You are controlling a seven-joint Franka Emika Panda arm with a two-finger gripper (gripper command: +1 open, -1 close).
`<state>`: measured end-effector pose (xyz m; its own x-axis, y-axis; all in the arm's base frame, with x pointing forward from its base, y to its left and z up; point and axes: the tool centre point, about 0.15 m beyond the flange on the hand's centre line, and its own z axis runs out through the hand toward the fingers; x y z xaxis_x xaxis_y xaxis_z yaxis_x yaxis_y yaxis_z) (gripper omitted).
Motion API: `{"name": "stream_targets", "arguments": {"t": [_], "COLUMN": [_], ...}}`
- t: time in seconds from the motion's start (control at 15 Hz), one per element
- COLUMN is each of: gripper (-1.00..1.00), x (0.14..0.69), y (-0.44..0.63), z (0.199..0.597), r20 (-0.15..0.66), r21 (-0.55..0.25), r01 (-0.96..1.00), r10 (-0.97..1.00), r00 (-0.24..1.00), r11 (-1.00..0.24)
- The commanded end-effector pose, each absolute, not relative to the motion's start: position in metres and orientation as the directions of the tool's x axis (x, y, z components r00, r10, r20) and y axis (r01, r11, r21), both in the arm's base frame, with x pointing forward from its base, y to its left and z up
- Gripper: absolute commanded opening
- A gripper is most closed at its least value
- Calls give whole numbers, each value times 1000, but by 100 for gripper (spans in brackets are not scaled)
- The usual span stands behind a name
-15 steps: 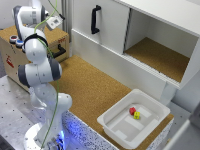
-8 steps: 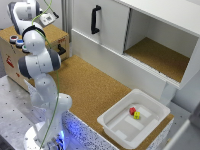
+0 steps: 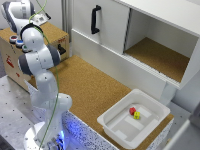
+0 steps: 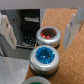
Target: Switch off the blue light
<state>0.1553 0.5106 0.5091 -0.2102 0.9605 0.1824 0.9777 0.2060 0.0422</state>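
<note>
In the wrist view the blue light [image 4: 45,55] is a round blue-capped button with a silvery rim, sitting between a red-capped button [image 4: 48,34] and the edge of a green-capped one [image 4: 34,80]. My gripper [image 4: 40,29] hangs above them, open. One finger [image 4: 6,31] is off to one side and the other finger [image 4: 73,27] is beside the red button, and nothing is between them. In the exterior view the arm [image 3: 36,52] bends over a wooden box [image 3: 52,36] at the exterior view's left and hides the fingers. Small buttons [image 3: 19,43] show on the box top.
A white bin [image 3: 116,131] holding a red and a yellow piece stands at the cork tabletop's [image 3: 90,85] front, on the exterior view's right. Behind is a white cabinet with a black handle [image 3: 94,20] and an open compartment [image 3: 160,57].
The arm has swung further toward the exterior view's left and back, bringing its wrist over the wooden box. The bin and cabinet have not moved.
</note>
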Motion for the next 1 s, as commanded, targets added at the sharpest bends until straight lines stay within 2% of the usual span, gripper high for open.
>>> {"name": "stream_targets", "arguments": {"t": [0.0, 0.27, 0.47, 0.87, 0.93], "gripper": [-100, -100, -100, -100, -100], "x": [195, 194, 180, 178, 179], "y": [541, 539, 542, 543, 542], "z": [500, 484, 473, 437, 432], "r20": [80, 67, 47, -5, 1], "r21": [52, 32, 26, -24, -52], "r01": [985, 986, 977, 976, 974], "r10": [982, 984, 976, 976, 975], "r00": [-169, -164, -210, -219, -223], "r11": [165, 162, 209, 219, 222]}}
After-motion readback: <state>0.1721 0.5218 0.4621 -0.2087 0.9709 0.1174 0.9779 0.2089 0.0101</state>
